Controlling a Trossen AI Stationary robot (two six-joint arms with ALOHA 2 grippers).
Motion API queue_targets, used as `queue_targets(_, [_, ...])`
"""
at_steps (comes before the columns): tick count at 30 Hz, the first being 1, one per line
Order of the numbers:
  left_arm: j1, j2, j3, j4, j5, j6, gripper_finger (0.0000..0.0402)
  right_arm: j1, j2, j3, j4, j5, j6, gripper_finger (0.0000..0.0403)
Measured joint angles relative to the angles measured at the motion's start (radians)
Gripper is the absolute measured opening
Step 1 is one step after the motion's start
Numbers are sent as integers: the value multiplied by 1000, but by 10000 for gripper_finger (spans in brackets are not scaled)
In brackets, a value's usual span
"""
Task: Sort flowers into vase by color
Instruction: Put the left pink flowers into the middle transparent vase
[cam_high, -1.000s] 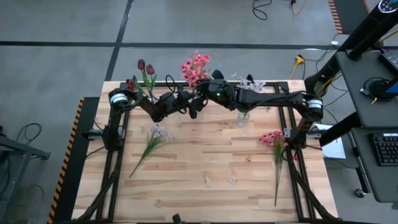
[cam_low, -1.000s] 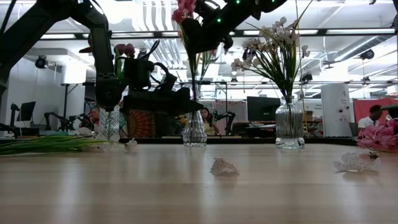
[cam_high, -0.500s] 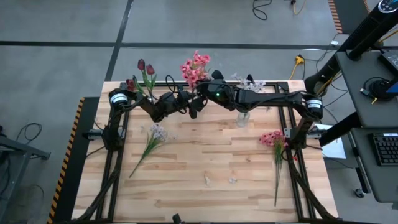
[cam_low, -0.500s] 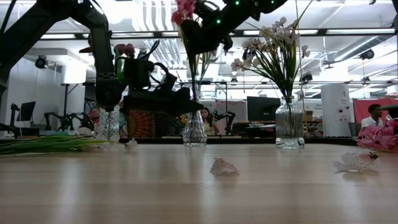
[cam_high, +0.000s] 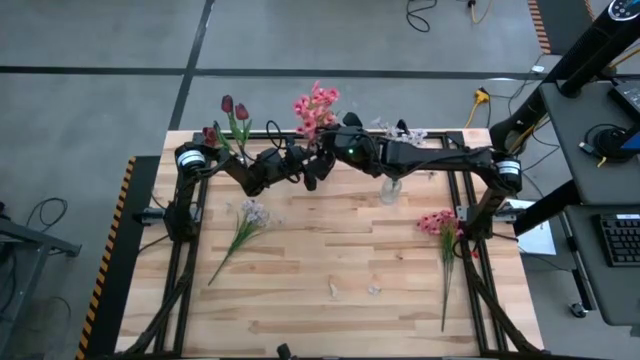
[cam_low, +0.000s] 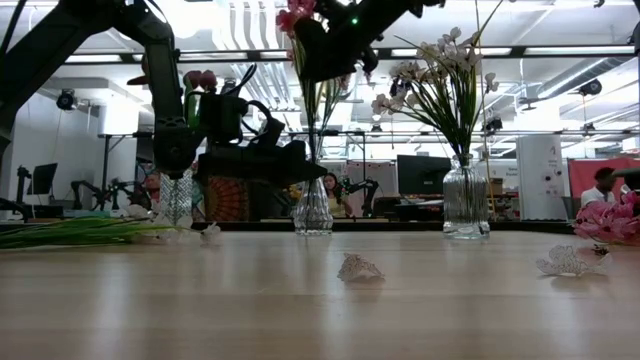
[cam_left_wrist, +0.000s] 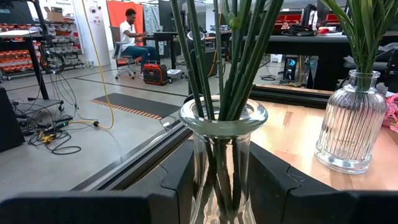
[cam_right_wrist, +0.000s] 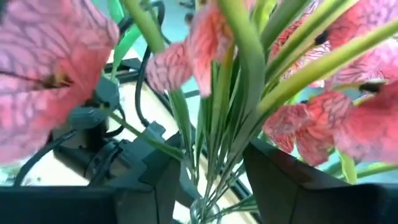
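Right gripper (cam_high: 326, 148) sat up at 12 o'clock of the surface (cam_high: 330, 250), jaws partly open around the pink flowers (cam_high: 314, 104) in the middle vase (cam_low: 313, 208), holding nothing I could see. Left gripper (cam_left_wrist: 217, 186) had its jaws pressed against that vase. I'd have lifted the right one straight up, slowly, to avoid snagging blooms. Another pink bunch (cam_high: 438, 222) lay at 3 o'clock, a white spray (cam_high: 250, 213) at 9.
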Motion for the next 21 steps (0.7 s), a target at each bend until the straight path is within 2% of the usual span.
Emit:
queue_targets(5, [0, 0, 0, 0, 0, 0, 97, 20, -1, 16, -97, 0, -10, 183])
queue_targets(10, [0, 0, 0, 0, 0, 0, 97, 32, 3, 15, -91, 0, -36, 180])
queue_targets(17, [0, 0, 0, 1, 0, 0, 97, 30, 45, 2, 24, 5, -81, 151])
queue_targets(21, [0, 0, 0, 1, 0, 0, 97, 30, 46, 2, 47, 65, -96, 119])
